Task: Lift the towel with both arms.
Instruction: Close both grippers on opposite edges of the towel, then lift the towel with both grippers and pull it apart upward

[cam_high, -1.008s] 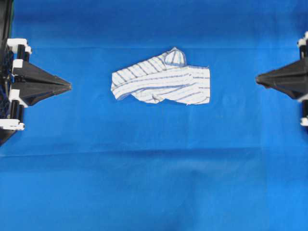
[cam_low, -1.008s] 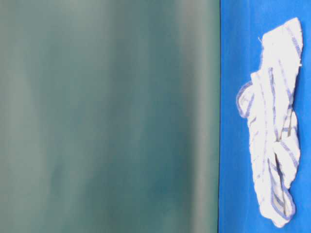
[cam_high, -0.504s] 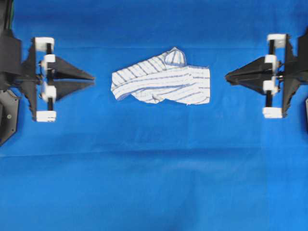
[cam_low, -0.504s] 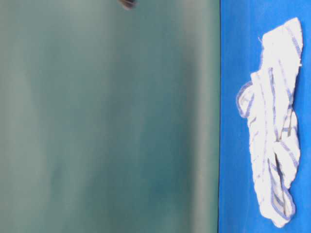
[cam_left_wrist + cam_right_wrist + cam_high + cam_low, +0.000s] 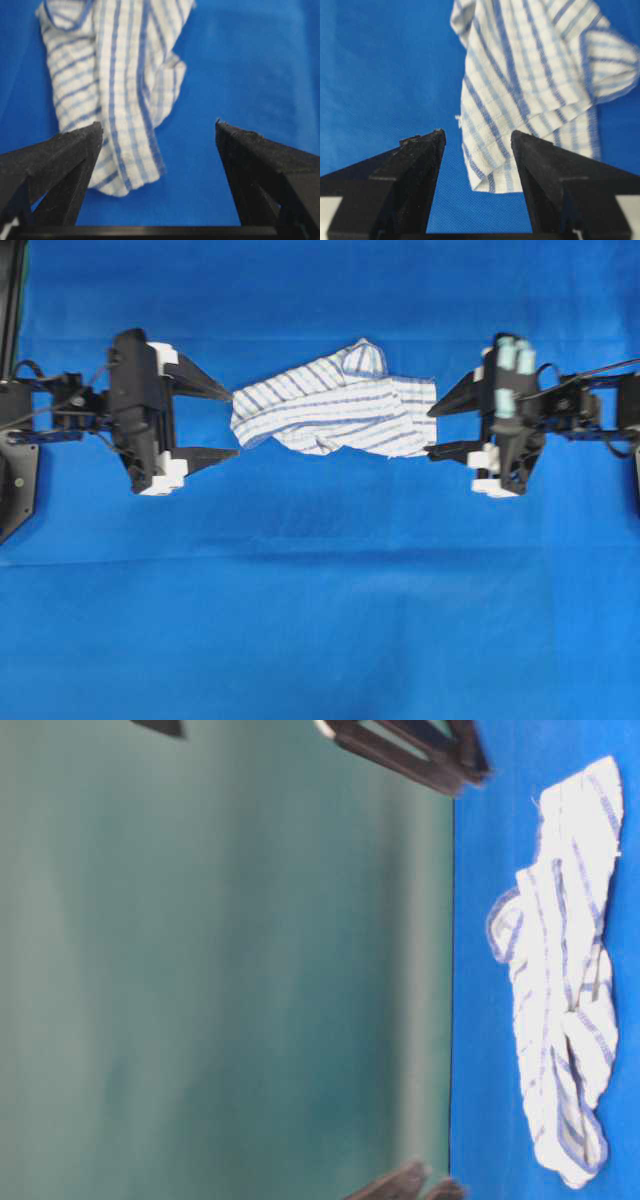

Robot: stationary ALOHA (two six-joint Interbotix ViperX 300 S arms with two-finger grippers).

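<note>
While the towel [image 5: 335, 412] lies crumpled on the blue-covered table [image 5: 320, 620], near the middle of the overhead view and slightly toward its top edge, both arms flank it at either end. The towel's long axis runs left to right in that view, in line with the two approach directions.

Left gripper [image 5: 232, 423]: fingers spread wide, holding nothing. The fingertips bracket the towel's left end, one tip close to its upper corner and the other just below its lower edge. In the left wrist view, the towel [image 5: 112, 95] lies ahead of the gap and off-centre toward the left finger [image 5: 60, 165]. Contact is not evident.

Right gripper [image 5: 436, 430]: fingers parted, less widely than the left, holding nothing. The fingertips sit at the towel's right edge. In the right wrist view, the towel's near corner [image 5: 492, 182] lies in the gap between the fingers, so this gripper is judged the nearer to a grasp.

The table-level view shows the towel [image 5: 565, 990] flat on the surface, with dark finger shapes at the top and bottom borders. Blur there means their height above the table cannot be confirmed; they probably sit well above it.

No brand, label or readable writing appears in any view.

Judgement: the coming move depends on each gripper closing on its own end of the long axis.
</note>
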